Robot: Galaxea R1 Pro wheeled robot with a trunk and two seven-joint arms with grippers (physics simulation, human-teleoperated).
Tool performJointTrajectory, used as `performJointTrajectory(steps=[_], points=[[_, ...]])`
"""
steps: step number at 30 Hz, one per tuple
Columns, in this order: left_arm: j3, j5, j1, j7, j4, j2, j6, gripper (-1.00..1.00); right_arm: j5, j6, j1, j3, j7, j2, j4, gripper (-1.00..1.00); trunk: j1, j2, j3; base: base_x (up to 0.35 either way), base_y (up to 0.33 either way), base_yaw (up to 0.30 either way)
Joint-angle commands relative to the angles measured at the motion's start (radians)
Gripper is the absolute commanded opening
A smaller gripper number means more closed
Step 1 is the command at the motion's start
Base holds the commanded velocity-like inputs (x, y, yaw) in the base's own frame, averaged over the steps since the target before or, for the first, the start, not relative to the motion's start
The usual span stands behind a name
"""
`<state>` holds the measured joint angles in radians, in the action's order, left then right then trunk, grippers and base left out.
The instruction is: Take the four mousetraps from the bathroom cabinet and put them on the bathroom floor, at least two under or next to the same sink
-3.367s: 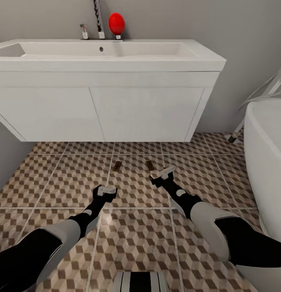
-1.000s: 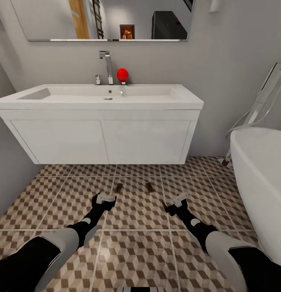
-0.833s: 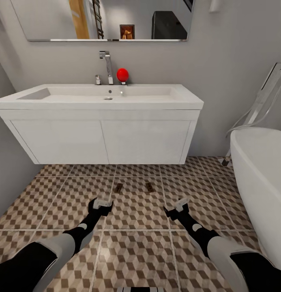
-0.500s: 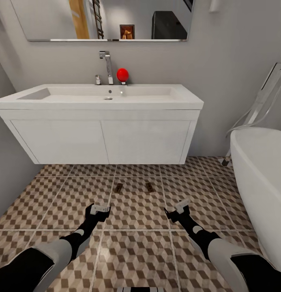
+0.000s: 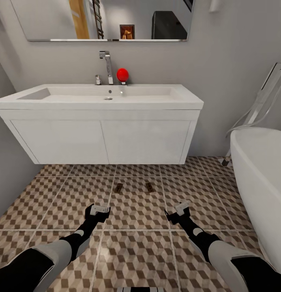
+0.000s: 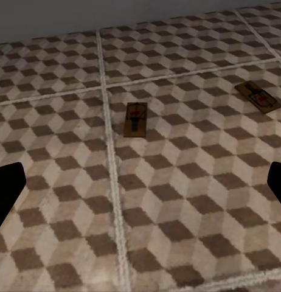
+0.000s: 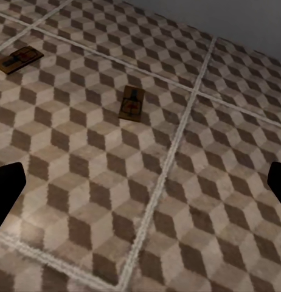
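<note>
Two mousetraps lie flat on the bathroom floor point(image 5: 136, 251) in front of the white vanity under the sink point(image 5: 104, 97): one mousetrap point(image 5: 119, 187) just ahead of the left claw point(image 5: 99, 209), the other mousetrap point(image 5: 149, 187) just ahead of the right claw point(image 5: 180, 209). Both claws hang low over the tiles, spread wide and holding nothing, well apart from each other
</note>
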<state>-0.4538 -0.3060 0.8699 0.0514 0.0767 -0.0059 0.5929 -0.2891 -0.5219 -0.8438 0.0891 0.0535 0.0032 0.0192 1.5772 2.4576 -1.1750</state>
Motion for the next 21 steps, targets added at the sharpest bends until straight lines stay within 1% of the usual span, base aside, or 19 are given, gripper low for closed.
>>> performJointTrajectory(steps=[1,6,8,14,18,20,21], points=[[-0.006,-0.010,0.001,0.005,0.004,0.000,0.006,1.00,0.007,-0.003,0.000,0.008,0.002,0.000,-0.001,1.00,0.000,0.000,-0.001,0.000,0.000,0.000],[-0.006,-0.010,0.000,0.005,0.004,0.000,0.007,1.00,0.007,-0.003,0.003,0.008,0.002,0.000,-0.001,1.00,0.000,0.000,-0.001,0.000,0.000,0.000],[-0.006,-0.010,-0.004,0.006,0.005,0.001,0.008,1.00,0.007,-0.004,0.014,0.008,0.002,-0.001,-0.001,1.00,0.000,0.000,-0.001,0.000,0.000,0.000],[-0.006,-0.010,-0.054,0.007,0.005,0.011,0.016,1.00,0.007,-0.012,0.051,0.007,0.002,-0.005,-0.001,1.00,0.000,0.000,-0.001,0.000,0.000,0.000],[-0.006,-0.010,-0.090,0.007,0.005,0.026,0.035,1.00,0.007,-0.034,0.070,0.007,-0.001,-0.007,-0.001,1.00,0.000,0.000,-0.001,0.000,0.000,0.000],[-0.006,-0.010,-0.106,0.007,0.005,0.043,0.061,1.00,0.007,-0.055,0.078,0.008,-0.003,-0.007,-0.001,1.00,0.000,0.000,-0.001,0.000,0.000,0.000],[-0.006,-0.010,-0.109,0.007,0.005,0.047,0.067,1.00,0.007,-0.059,0.081,0.008,-0.004,-0.007,-0.001,1.00,0.000,0.000,-0.001,0.000,0.000,0.000]])
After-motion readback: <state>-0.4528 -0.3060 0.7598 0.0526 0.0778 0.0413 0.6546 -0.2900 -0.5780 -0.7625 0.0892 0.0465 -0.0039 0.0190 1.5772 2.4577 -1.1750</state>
